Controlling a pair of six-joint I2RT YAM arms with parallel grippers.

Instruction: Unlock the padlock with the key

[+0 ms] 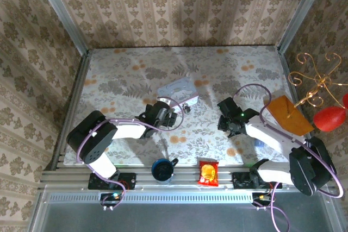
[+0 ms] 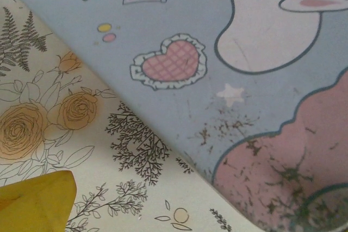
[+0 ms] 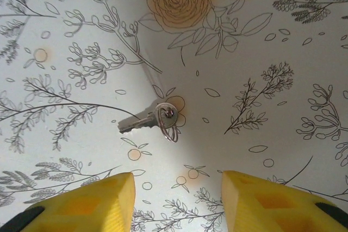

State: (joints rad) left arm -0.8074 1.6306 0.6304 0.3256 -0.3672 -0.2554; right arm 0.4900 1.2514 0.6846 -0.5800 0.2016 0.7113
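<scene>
Yellow fingers [image 3: 76,202] of right gripper [image 3: 176,180] apart, empty; key [image 3: 147,119] flat on table [image 3: 283,42] just ahead

The left arm [image 1: 128,130] and right arm [image 1: 272,137] had white shells between bulky black joints. A thin purple cable [image 1: 77,150] looped along each. A small green light [image 1: 241,115] glowed on the right wrist housing. The right jaws' fingers [image 3: 81,205] were bright yellow plastic, with black patches at 7 and 5 o'clock. The left jaws showed a matching yellow fingertip [image 2: 32,202].
</scene>
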